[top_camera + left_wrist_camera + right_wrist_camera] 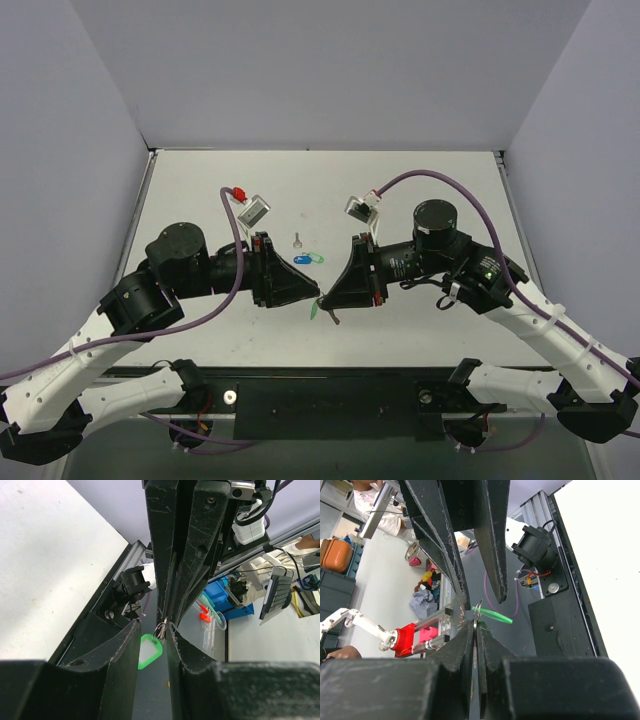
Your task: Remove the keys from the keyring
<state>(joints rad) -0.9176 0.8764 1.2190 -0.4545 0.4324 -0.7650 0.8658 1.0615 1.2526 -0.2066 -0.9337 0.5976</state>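
Note:
Above the table's near middle, both grippers meet tip to tip. My right gripper [327, 300] [476, 626] is shut on the small wire keyring [478, 608] [160, 628], with a thin strip of silver metal pinched between its pads. A green plastic tag [149, 651] [494, 615] [315, 312] hangs from the ring. My left gripper [316, 295] [154, 626] is open. Its fingers stand on either side of the ring and tag, and the right-hand finger [186, 652] is close against the ring. A blue plastic tag, a green one [317, 258] and a bare silver key [297, 239] lie loose on the table.
The white table [420, 330] is walled in by pale panels at the back and sides. A black rail [330, 400] runs along the near edge between the arm bases. The loose key and two tags lie just behind the grippers.

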